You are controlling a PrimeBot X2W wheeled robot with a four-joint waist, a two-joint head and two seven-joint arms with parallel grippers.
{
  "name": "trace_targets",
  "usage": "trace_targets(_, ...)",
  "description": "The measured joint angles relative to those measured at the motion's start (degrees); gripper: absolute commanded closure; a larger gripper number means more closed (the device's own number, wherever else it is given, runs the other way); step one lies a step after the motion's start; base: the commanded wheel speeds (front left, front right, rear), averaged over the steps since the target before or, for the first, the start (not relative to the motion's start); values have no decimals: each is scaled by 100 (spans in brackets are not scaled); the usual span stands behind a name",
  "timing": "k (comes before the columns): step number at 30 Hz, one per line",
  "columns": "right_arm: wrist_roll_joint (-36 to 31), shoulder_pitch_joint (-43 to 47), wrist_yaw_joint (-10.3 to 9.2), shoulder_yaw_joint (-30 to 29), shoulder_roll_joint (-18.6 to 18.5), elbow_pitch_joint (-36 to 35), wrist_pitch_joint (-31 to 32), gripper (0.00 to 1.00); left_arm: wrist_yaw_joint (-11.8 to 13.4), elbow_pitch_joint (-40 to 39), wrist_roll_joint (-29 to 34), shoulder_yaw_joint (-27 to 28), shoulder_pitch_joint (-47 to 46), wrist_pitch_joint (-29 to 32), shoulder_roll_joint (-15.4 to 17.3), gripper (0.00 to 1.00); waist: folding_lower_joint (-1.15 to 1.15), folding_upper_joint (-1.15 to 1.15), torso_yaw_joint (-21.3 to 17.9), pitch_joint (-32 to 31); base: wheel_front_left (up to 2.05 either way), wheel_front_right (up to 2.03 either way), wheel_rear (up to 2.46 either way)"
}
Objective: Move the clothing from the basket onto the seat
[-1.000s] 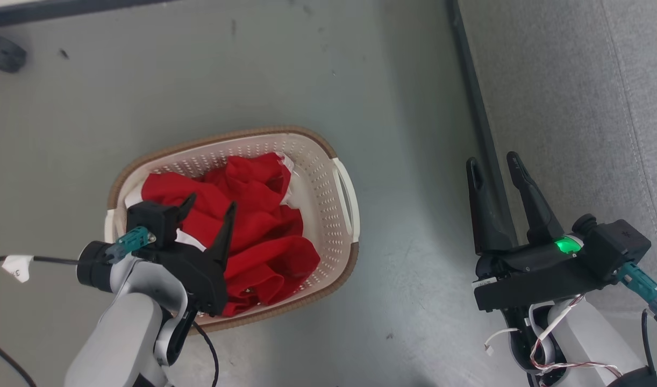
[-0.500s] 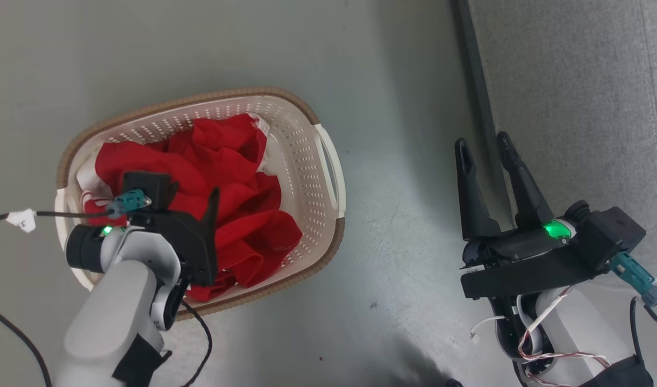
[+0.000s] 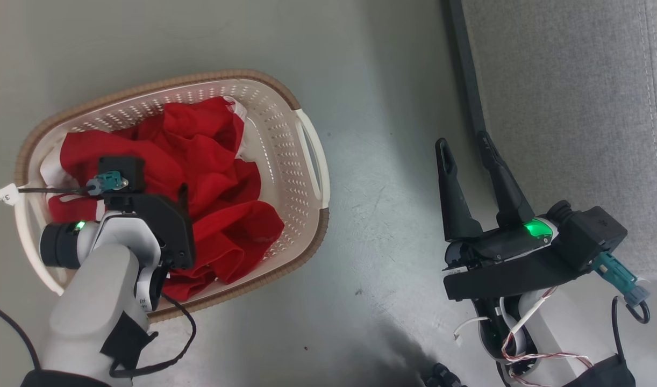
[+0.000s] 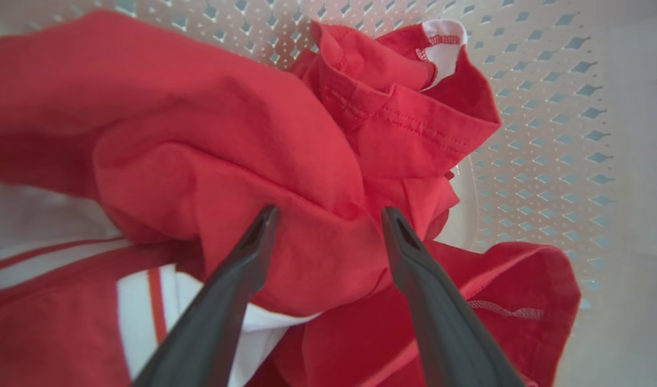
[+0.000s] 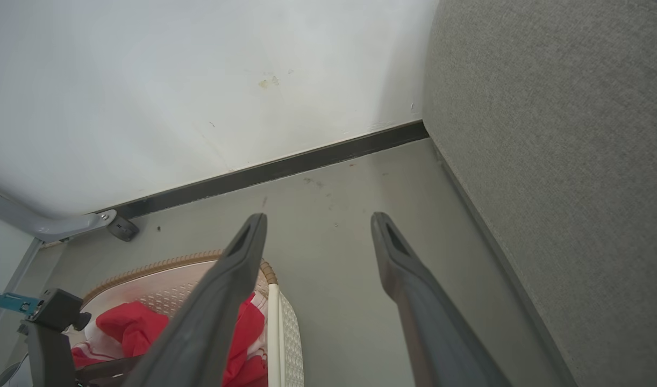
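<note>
1. Container. The basket [image 3: 288, 177] stands on the grey floor [image 3: 382, 134], well apart from the seat [image 3: 565, 107], which is seen at the right of the head view. All of the clothing [image 3: 210, 161] lies inside the basket as one crumpled red heap. No part of it rests on the seat.
2. Orientation. The basket's long axis runs across the head view from handle to handle. Its right-hand handle is raised slightly in the picture and turned toward the seat. The heap is spread along that same axis and has no clear direction of its own. A white-trimmed edge lies against the far wall of the basket.
3. Left gripper [image 4: 329, 215]. It is lowered into the basket with its fingers spread. In the left wrist view a ridge of red fabric is seen between the two tips, which rest against the cloth without pinching it.
4. Right gripper [image 3: 463, 141]. It is held over the floor beside the seat's front edge. Its fingers are spread, hold nothing and point up the head view.
5. Differences between views.
   - The basket's whole outline and both arms are given by the head view.
   - Stitched hems and a white panel with red stripes at the lower left are added by the left wrist view.
   - A white wall [image 5: 172, 80], a dark baseboard [image 5: 285, 166] and a castor [image 5: 123, 228] beyond the basket are added by the right wrist view.
</note>
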Motion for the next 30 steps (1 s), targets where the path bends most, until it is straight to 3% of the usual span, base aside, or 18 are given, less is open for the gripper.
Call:
trace_targets(13, -79, -12, 118, 43, 146, 63, 0, 0, 82, 653, 575, -523, -360, 434, 29, 0, 0, 0, -187, 114, 0, 0, 0)
trace_targets(23, -112, -18, 144, 12, 205, 101, 0, 0, 254, 996, 539, -370, -621, 635, -69, 0, 0, 0, -304, 203, 0, 0, 0)
trace_targets(24, -124, -19, 144, 12, 214, 103, 0, 0, 255, 1033, 534, -346, -636, 646, -89, 15, 0, 0, -307, 206, 0, 0, 0)
trace_targets(25, -131, -19, 144, 12, 224, 105, 0, 0, 260, 1057, 516, -336, -659, 660, -100, 56, 0, 0, -309, 208, 0, 0, 0)
trace_targets(27, -132, -21, 145, 12, 233, 119, 0, 0, 260, 1067, 504, -316, -692, 654, -118, 100, 0, 0, -312, 209, 0, 0, 0)
trace_targets(30, -133, -25, 167, 2, 249, 138, 0, 0, 260, 1106, 495, -291, -711, 649, -140, 100, 0, 0, -317, 206, 0, 0, 0)
